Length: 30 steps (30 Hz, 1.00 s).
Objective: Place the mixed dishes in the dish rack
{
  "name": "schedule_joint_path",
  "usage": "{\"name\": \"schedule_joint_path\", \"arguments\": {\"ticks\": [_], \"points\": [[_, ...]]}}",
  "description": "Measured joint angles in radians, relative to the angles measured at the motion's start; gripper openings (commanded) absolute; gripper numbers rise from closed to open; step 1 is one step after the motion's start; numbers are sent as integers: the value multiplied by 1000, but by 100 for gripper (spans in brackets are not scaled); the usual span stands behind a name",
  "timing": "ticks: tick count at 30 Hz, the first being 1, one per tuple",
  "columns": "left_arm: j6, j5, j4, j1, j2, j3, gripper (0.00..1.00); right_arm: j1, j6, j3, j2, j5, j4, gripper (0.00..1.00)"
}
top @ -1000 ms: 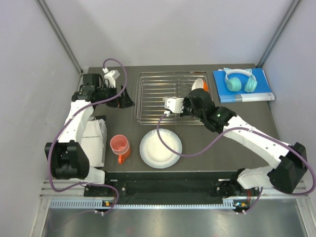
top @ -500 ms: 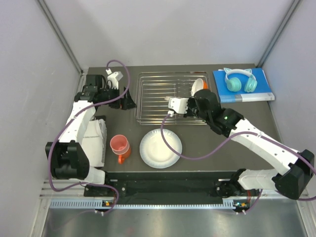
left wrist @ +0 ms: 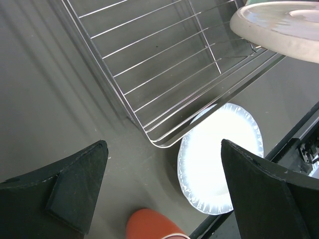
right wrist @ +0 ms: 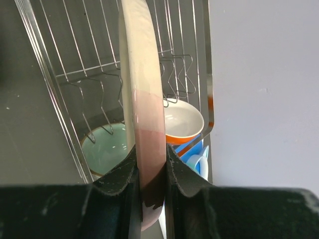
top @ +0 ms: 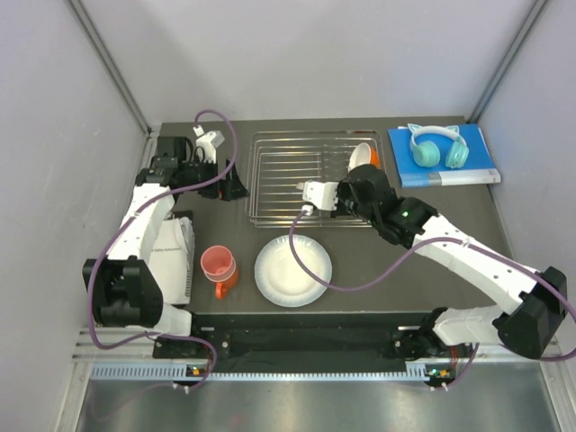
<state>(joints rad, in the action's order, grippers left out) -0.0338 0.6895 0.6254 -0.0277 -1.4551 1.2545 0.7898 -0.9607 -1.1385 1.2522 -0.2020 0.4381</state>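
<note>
While left jaws gape, the plate (right wrist: 142,99) stands edgewise, clamped between right jaws.

A lab test cell: plain grey walls (top: 306,63) enclose a dark table (top: 504,211) edged by aluminium rail (top: 270,370).

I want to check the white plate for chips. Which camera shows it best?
The top external view: the white plate lies whole, only a purple cable crossing it. The left wrist view shows it overexposed, partly behind the rack corner. The right wrist view does not show it.
</note>
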Motion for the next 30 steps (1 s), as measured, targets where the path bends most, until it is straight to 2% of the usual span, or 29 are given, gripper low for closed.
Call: {"name": "schedule_joint_path", "arguments": {"ticks": [15, 30], "points": [[-25, -7, -5, -1, 3, -13, 99, -7, -42, -44, 161, 25, -91, 0], [-51, -19, -27, -21, -3, -50, 98, -22, -148, -176, 242, -19, 30, 0]]}}
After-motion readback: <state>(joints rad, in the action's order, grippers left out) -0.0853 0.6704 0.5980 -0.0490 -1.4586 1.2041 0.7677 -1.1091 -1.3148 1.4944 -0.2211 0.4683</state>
